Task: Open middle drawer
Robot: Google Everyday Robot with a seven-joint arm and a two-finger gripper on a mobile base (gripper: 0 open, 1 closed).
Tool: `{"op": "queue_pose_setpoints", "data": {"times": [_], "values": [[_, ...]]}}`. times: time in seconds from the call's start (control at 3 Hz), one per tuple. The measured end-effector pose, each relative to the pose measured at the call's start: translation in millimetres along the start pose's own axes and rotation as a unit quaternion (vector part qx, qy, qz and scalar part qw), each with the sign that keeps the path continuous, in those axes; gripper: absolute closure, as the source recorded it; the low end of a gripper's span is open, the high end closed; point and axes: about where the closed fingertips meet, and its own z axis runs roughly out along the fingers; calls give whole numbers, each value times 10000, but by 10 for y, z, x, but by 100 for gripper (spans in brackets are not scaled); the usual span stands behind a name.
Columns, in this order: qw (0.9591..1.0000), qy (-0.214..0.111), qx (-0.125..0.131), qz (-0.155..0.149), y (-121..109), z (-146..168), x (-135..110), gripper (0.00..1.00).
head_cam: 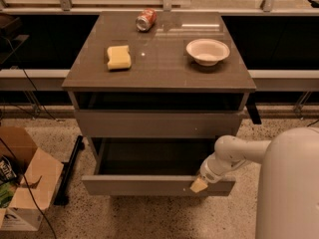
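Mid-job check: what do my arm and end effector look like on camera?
The arm is smooth, rounded and off-white, with a bulbous joint and a ringed wrist; no cables or markings show. The end effector, at the right end of the middle drawer front, has a pale tan tip. A broad white shell fills the lower right.

Warm, dimmish light is coming from overhead and bouncing off the tabletop (159,71) as a pale streak of glare on the far side of the bowl (208,50). The bowl and the sponge (119,57) are throwing short, soft shadows. The inside of the middle drawer (149,184) is sitting in deep shadow, while the gripper (199,184), at the right of the drawer's front, is catching the light and glowing pale.
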Motion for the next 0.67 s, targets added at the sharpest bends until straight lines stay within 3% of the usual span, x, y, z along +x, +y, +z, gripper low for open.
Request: {"op": "queue_pose_setpoints", "data": {"times": [0.33, 0.67], "values": [[9984, 271, -478, -157, 372, 127, 164, 35], [9982, 311, -487, -186, 380, 107, 151, 4]]}}
